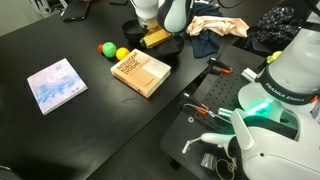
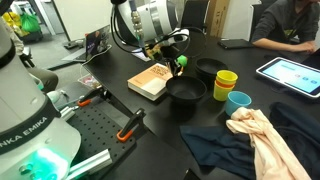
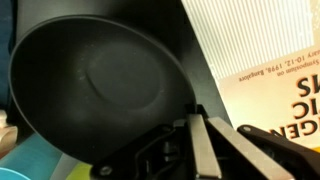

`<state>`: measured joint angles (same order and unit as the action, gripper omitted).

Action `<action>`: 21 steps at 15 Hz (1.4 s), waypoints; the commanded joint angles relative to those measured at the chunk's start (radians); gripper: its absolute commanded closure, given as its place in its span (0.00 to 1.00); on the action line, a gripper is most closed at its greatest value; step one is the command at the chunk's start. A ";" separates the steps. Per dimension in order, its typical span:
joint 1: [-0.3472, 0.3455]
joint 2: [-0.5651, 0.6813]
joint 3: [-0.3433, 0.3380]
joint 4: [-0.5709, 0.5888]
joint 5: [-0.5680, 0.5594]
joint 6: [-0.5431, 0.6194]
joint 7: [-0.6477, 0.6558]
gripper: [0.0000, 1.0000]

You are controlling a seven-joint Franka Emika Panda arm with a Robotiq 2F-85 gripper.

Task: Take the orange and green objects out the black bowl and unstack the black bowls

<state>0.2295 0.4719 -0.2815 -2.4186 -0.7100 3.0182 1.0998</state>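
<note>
A green ball [image 1: 103, 47] and a yellow-orange ball [image 1: 122, 53] lie on the dark table, left of a brown book [image 1: 141, 72]. A black bowl [image 2: 186, 92] sits beside the book, and a second black bowl [image 2: 211, 68] sits just behind it. My gripper [image 2: 177, 62] is at the near bowl's rim on the book side. In the wrist view the bowl [image 3: 95, 80] fills the left half of the frame. The fingers [image 3: 192, 120] are nearly together, pinching its rim. A green spot shows beside the fingers in an exterior view; I cannot tell what it is.
A yellow cup [image 2: 226, 82] and a blue cup [image 2: 238, 100] stand right of the bowls. Crumpled cloths [image 2: 255, 135] lie near them. A blue-white book [image 1: 55, 85] lies apart. A person with a tablet [image 2: 290, 72] sits at the table's far side.
</note>
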 commanded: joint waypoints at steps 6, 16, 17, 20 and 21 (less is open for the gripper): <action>0.046 0.042 -0.039 0.014 -0.028 0.033 0.014 0.65; -0.174 0.016 0.209 0.181 0.134 -0.196 -0.350 0.00; -0.206 0.024 0.238 0.217 0.152 -0.203 -0.417 0.00; -0.331 0.059 0.354 0.316 0.238 -0.178 -0.654 0.00; -0.407 0.075 0.433 0.344 0.263 -0.181 -0.727 0.00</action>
<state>-0.0154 0.4997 -0.0073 -2.1694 -0.5103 2.8408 0.5690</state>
